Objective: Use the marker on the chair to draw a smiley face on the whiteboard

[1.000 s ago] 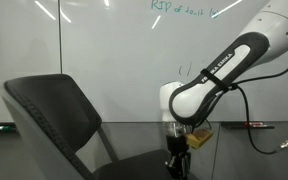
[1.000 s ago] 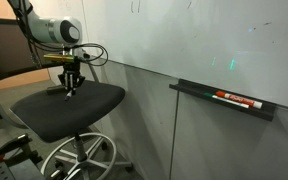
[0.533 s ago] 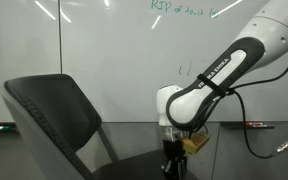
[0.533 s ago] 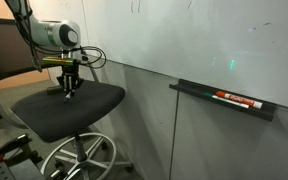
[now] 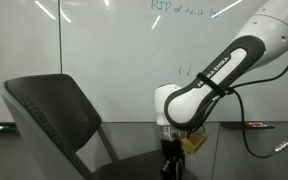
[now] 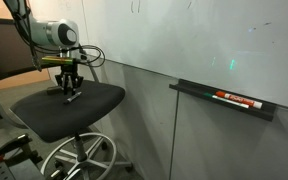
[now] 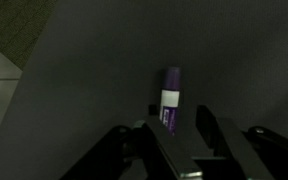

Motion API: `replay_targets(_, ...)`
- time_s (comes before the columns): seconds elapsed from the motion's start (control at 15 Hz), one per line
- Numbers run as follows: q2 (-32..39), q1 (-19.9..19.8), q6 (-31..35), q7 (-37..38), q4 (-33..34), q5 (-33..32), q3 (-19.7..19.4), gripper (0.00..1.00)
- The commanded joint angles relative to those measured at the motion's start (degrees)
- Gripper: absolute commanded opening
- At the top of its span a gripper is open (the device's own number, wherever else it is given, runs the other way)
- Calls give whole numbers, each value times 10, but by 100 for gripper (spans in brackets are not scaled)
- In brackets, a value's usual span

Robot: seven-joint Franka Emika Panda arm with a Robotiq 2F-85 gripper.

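One marker [image 7: 171, 88], a slim dark stick with a pale band round its middle, lies flat on the dark padded seat of the chair [image 6: 44, 112], as the wrist view shows. Its near end reaches in between the two dark fingers of the gripper [image 7: 174, 140], and its far end points away from the camera. The jaws stand partly apart, a little wider than the marker, with a strip of seat showing beside it on one side (the other side is too dim to judge), so the marker looks to be resting on the seat rather than clamped. In both exterior views the gripper [image 6: 72, 94] points straight down and sits low over the seat, towards the side nearest the wall; in an exterior view the gripper [image 5: 171, 165] is partly cut off by the lower edge of the picture, with the chair's [image 5: 54, 105] padded back and pale shell edge standing to one side of it. The white-and-black arm [image 5: 224, 62] bends down to it from above. Behind chair and arm runs the whiteboard [image 5: 104, 55], glossy and white, with green handwriting [image 5: 179, 8] along its top edge and a few faint dark strokes [image 5: 186, 70] just above the arm's elbow. Well apart from the chair, a tray [image 6: 189, 88] on the whiteboard [image 6: 204, 40] carries a red marker [image 6: 239, 99] and a green one.
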Motion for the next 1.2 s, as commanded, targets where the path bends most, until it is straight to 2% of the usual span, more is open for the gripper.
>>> replay_targets(0.0,0,4,-2,-1,1,0,-2,51)
replay_targets(0.13,0,5,-2,-1,1,-3,-2,66)
replay_targets(0.2,0,5,-2,-2,1,-4,-2,69)
replay_targets(1.13,0,5,-3,-2,1,-4,-2,69)
